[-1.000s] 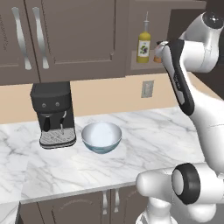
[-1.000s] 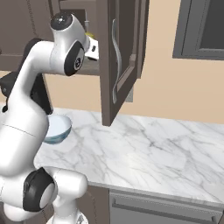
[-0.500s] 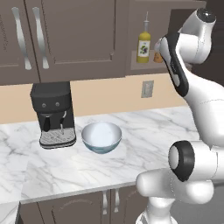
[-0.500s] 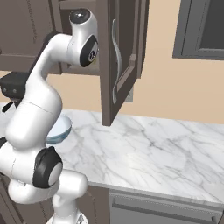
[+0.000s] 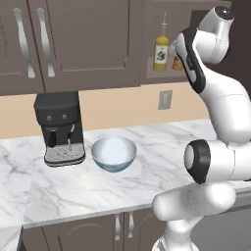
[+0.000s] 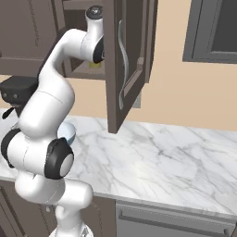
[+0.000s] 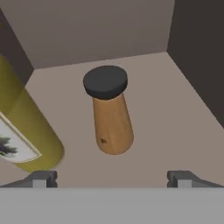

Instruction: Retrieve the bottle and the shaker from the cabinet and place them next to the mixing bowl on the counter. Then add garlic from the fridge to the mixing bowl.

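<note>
Inside the open dark grey-brown wooden cabinet (image 5: 196,44), the robot's two-finger tool (image 7: 113,178) hangs with its jaws spread wide and empty, looking down on the small orange-brown cylindrical shaker with a dark cap (image 7: 109,109). The shaker stands upright on the cabinet's shelf, centred between the dark fingertips (image 7: 43,178) and apart from both. To take it cleanly, the tool would best come down straight, keep the shaker midway between the jaws, and close on the wooden body below the cap, where the sides look firm and even. The slim clear bottle of yellow liquid with a dark-patterned white label (image 7: 22,131) stands just beside the shaker, so the nearer finger needs to slip into the gap without nudging it. Seen from the left base camera, the bottle (image 5: 161,46) rises taller than its neighbour, its thin pourer pointing up. Below, the glossy pale blue-grey mixing bowl (image 5: 113,153) waits on the white marble bench (image 5: 162,147), beside a black coffee machine (image 5: 59,128).
</note>
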